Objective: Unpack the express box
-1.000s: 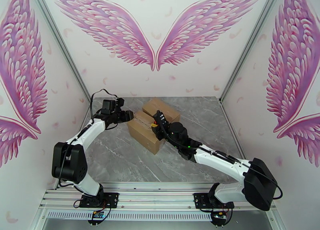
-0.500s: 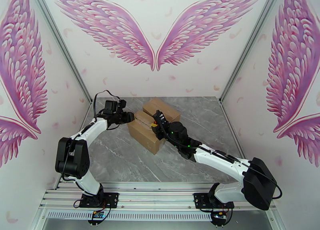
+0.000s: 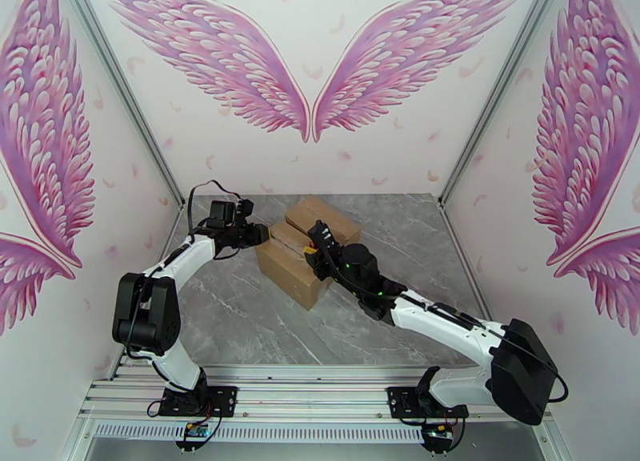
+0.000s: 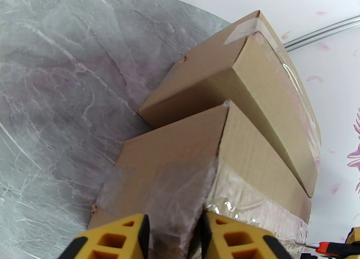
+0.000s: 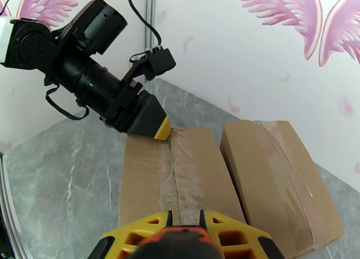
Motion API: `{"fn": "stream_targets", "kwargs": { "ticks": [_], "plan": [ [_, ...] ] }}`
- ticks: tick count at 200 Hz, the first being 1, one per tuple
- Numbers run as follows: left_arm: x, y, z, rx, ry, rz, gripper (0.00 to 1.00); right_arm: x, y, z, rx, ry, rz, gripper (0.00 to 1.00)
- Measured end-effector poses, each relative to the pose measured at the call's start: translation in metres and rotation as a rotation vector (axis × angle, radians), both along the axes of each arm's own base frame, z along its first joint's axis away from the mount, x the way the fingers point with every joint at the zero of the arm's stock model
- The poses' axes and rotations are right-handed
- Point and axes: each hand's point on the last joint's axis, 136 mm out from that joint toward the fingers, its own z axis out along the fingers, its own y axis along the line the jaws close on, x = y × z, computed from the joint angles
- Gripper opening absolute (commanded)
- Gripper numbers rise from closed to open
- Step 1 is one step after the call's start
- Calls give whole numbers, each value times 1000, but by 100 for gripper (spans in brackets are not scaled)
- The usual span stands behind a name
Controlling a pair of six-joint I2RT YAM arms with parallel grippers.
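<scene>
Two brown cardboard boxes lie side by side, just touching, near the far edge of the tabletop [image 3: 240,318], about in the middle. The express box [image 3: 292,269] being worked on is the one closer to the near edge, and the other box [image 3: 326,214] sits behind it. The left tool [image 3: 260,233] is at the end of the express box that faces the left edge. Its yellow fingers [image 4: 114,237] stand a little apart, with the crinkly taped end of the box between them. I cannot tell if they pinch it or only press on it. I think it is there to stop the box from sliding. The right tool [image 3: 320,238] is at the other end, closed tight around an orange and black cutter [image 5: 180,238]. The cutter lines up with the tape strip [image 5: 177,174] that runs down the middle of the lid. I think that is so it can slice the tape and let the flaps open. The lid looks shut, so nothing is unpacked yet. The tabletop is flat, grey and looks like marble. White walls [image 3: 320,166] with big pink wings stand on three sides.
</scene>
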Motion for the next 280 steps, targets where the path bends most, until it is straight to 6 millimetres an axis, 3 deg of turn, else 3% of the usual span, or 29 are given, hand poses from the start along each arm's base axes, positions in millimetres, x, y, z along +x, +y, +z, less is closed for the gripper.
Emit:
{"fn": "stream_targets", "kwargs": {
  "ticks": [280],
  "plan": [
    [3, -8, -1, -14, 1, -34, 31, -32, -40, 7, 36, -6, -32, 0]
  ]
}}
